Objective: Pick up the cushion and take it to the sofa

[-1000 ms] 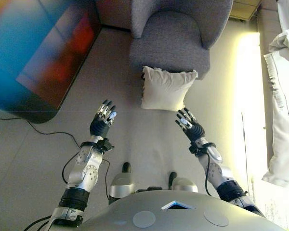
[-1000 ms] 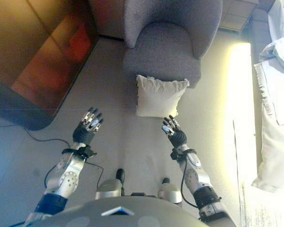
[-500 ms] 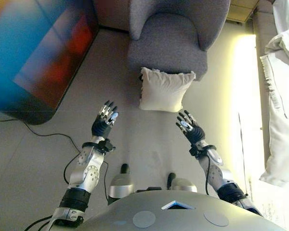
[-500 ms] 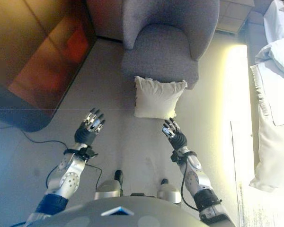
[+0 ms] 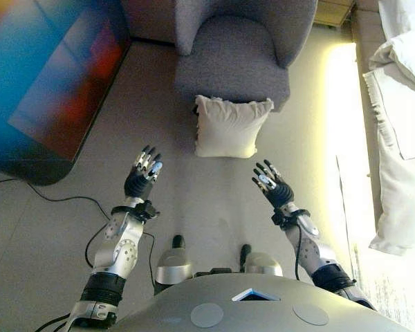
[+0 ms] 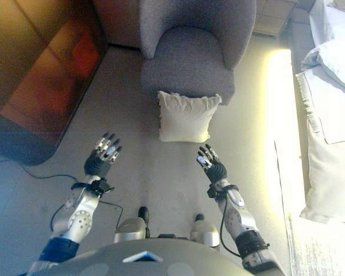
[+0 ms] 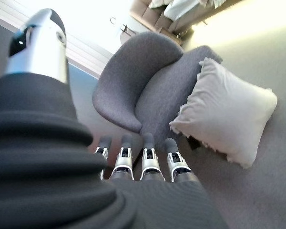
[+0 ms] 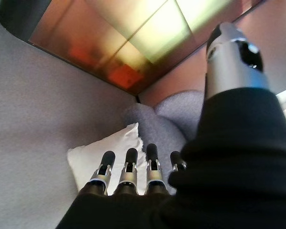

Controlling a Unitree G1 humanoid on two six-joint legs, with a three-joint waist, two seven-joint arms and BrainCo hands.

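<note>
A cream cushion [image 5: 229,126] stands on the floor, leaning against the front of a grey armchair [image 5: 235,52]. It also shows in the left wrist view [image 7: 229,117] and the right wrist view [image 8: 102,149]. My left hand [image 5: 142,174] is open, raised above the floor to the left of and nearer than the cushion. My right hand [image 5: 270,185] is open, raised to the right of and nearer than the cushion. Neither hand touches the cushion. Both hands are empty.
A dark glossy cabinet [image 5: 45,76] stands at the left. White bedding [image 5: 399,131] hangs at the right edge beside a bright strip of floor [image 5: 339,131]. A black cable [image 5: 62,199] lies on the grey floor at the left.
The whole picture has shifted, so the camera moved; the armchair and cushion sit a little higher and further left. Both hands stay open, about the same distance from the cushion.
</note>
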